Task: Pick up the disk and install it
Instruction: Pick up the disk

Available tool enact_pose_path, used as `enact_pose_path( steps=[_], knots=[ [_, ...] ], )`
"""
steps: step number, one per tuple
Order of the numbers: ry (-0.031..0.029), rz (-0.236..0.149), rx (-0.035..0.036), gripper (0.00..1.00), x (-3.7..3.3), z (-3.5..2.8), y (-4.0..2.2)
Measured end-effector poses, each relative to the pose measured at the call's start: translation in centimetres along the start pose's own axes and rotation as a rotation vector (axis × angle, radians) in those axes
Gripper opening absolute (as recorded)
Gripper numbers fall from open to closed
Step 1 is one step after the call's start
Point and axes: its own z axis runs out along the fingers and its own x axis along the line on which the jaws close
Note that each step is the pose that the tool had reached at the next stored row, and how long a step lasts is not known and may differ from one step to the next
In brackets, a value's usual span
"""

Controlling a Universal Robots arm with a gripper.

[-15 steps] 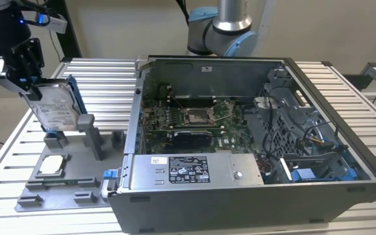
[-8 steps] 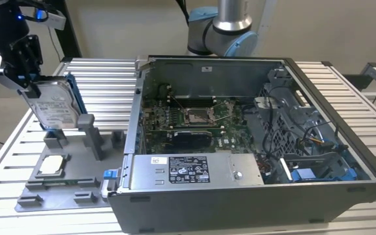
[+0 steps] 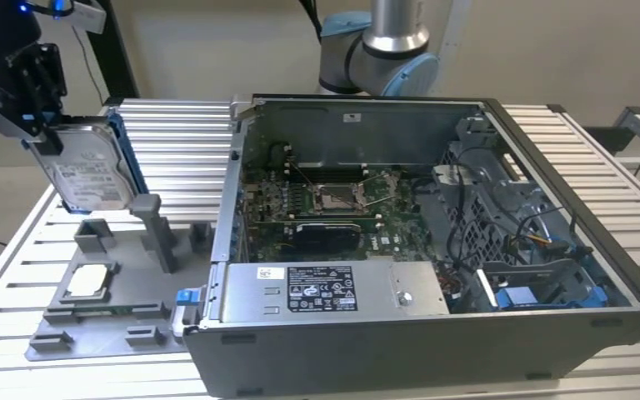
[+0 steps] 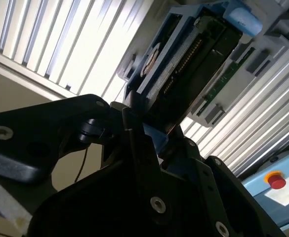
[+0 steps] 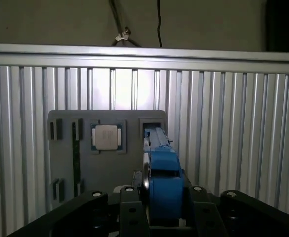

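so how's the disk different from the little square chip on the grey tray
The disk hangs on edge in the air, clamped in the gripper; the chip lies flat in a pocket of the grey tray. The disk is a larger rectangle, the chip a small square. The disk wears a blue frame and a printed label; the chip shows neither. Both are silver-grey.

My gripper [image 4: 146, 126] is clamped on one end of the disk [image 4: 188, 57], a black finger [image 4: 132, 123] pressed against its side; the disk stands out edge-on, connector pins showing; its blue frame [image 4: 154, 66] ends in a blue tab [image 4: 241, 19]; beyond it a grey holder [image 4: 265, 52] lies on the ribbed metal table [image 4: 60, 44]; a green board [image 4: 223, 83] sits in the holder; a red button [image 4: 276, 181] lies past the table's edge.
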Motion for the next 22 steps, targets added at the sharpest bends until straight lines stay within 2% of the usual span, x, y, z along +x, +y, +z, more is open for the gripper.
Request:
enact_pose_path(
  steps=[6, 10, 22],
  knots=[
    [0.0, 0.001, 0.0002, 0.0, -0.09, -2.67, 0.01],
    [0.0, 0.001, 0.0001, 0.0, -0.11, -3.36, 0.03],
    [-0.0001, 0.001, 0.0002, 0.0, -0.23, -6.67, 0.06]
  ],
)
